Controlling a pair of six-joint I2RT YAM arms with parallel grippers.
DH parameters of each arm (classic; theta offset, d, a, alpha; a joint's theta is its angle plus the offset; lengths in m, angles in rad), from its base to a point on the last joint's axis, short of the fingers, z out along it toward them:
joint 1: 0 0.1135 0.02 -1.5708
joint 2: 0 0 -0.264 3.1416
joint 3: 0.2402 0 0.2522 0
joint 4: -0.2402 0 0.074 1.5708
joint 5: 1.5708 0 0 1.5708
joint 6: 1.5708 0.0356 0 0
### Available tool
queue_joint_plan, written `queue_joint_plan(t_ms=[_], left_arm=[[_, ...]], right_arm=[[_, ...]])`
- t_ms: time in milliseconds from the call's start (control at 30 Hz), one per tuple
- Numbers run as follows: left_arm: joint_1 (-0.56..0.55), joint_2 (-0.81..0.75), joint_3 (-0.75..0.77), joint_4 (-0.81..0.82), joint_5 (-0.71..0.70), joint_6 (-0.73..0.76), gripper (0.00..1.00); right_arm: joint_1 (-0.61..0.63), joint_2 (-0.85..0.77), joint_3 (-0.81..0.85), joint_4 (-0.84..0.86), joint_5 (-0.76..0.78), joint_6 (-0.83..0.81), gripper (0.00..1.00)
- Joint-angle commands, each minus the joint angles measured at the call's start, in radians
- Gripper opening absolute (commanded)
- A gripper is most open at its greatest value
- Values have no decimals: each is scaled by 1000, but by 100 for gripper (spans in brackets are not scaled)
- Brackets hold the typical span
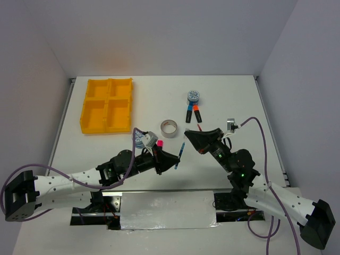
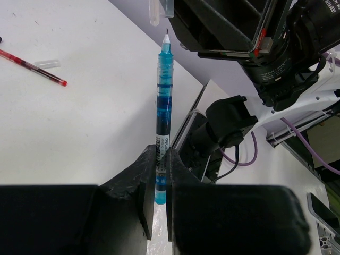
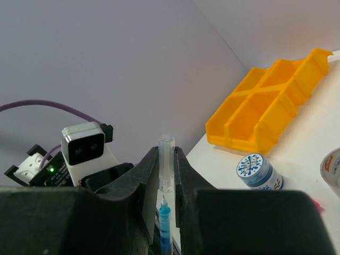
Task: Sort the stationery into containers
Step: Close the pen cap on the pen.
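1. Table (image 1: 239, 95): white top with walls on three sides. All stationery lies on it or is held well above it.
2. Yellow tray (image 1: 107, 99): far-left part of the table, four compartments, with roll B close to its near right corner.
3. Left gripper (image 2: 159, 159): jaws pinched almost together on the lower barrel of the teal pen (image 2: 163, 101). The pen is held off the table at centre front, its bare tip pointing at the right gripper.
4. Right gripper (image 3: 166, 156): jaws narrowed onto a clear cap (image 3: 166, 142), open end facing the pen. The pen tip sits just short of that opening. I cannot tell whether they touch.
5. Blue-white tape roll A (image 1: 193, 96): far centre-right, just beyond the two highlighters.
6. Blue-white tape roll B (image 1: 139, 139): just beside the left wrist, partly hidden by its cable, between the tray and the ring.
7. Silver-grey tape ring (image 1: 169, 128): flat at mid-table, between roll B and the right gripper.
8. Blue-capped highlighter (image 1: 189, 113) and orange-capped highlighter (image 1: 196, 113): side by side, caps toward roll A.
9. Pink highlighter cap (image 1: 159, 144): visible against the left wrist. The body cannot be made out.
10. Red pen (image 2: 33, 67): flat on the table, near the right gripper.
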Motion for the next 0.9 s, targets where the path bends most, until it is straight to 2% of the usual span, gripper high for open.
queue_joint_plan(t_ms=[0,867], left_arm=[[-4,6,-3,78,11,5,0],[-4,-5,18,82,-1,25,0]], right_arm=[[4,-5,50,31,-11,-5,0],[4,-19,-27,57,-34,25,0]])
